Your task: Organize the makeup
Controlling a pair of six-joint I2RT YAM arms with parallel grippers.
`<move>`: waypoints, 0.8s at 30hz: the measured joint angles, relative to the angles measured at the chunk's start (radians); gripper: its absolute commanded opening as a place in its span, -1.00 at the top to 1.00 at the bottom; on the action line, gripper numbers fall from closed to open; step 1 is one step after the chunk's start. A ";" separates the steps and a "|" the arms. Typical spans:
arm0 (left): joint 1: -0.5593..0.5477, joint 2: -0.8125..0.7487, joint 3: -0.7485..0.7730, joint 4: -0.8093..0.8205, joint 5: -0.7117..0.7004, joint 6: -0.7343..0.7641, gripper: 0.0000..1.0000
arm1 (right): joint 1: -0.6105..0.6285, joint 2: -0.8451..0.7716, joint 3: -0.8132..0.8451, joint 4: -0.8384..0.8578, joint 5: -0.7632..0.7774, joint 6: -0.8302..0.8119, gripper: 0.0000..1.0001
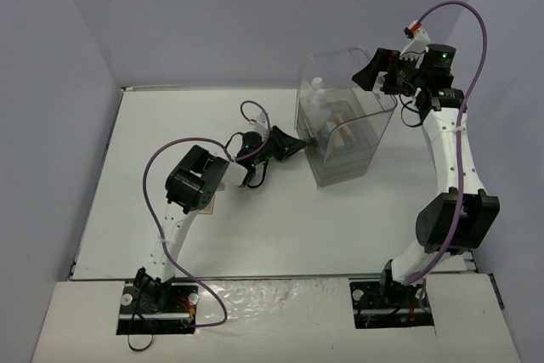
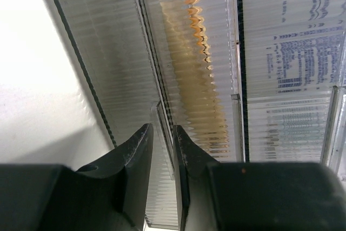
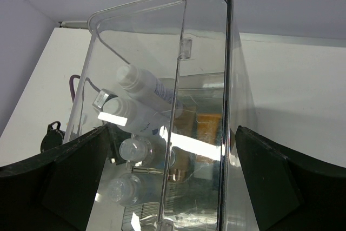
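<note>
Left fingers (image 2: 138,155): clenched on drawer tab (image 2: 162,117). Right fingers (image 3: 265,171): spread astride clear case (image 3: 227,36). Risk: tab slips; case tips, bottles (image 3: 141,87) tumble.

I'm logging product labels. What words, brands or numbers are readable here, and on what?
None legible.
Blue print on a white item inside the clear case: warped by ribbed plastic, unreadable.
Bluish print on a white bottle in it: too blurred.

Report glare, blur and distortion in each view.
Top external: even light, though the clear case hazes its contents. Left wrist: ribbed drawer fronts smear an orange item into wavy streaks. Right wrist: bright glare on the white bottles behind the case wall.
</note>
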 measured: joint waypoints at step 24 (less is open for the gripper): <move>0.032 -0.051 -0.130 0.076 -0.003 -0.036 1.00 | 0.002 0.000 -0.004 0.010 0.039 -0.001 -0.90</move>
